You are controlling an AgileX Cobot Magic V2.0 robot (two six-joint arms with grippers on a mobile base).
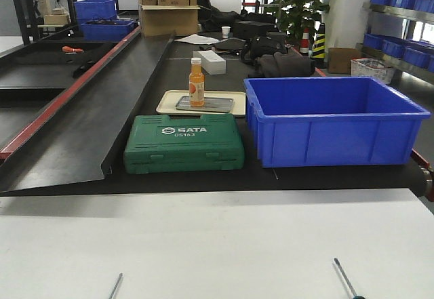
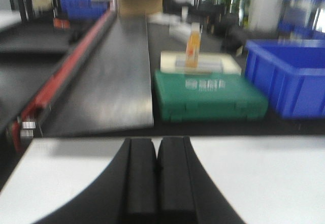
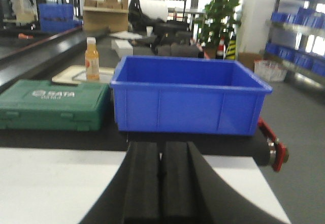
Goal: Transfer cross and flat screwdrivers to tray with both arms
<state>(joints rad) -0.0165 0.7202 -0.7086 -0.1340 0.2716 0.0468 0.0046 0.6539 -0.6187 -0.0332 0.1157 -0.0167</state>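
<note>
- Near edge of the white table: the left screwdriver and right screwdriver show only thin shafts in the front view, their handles almost wholly out of frame.
- My left gripper and right gripper each have their pads pressed together, holding nothing.
- I'd spread both wide, then come down on the chunky handles rather than the slippery shafts.
- Far off, behind the green case, the grey tray carries an orange bottle; I'd set down clear of it.

Left hand and right hand are black, case green, bin blue
</note>
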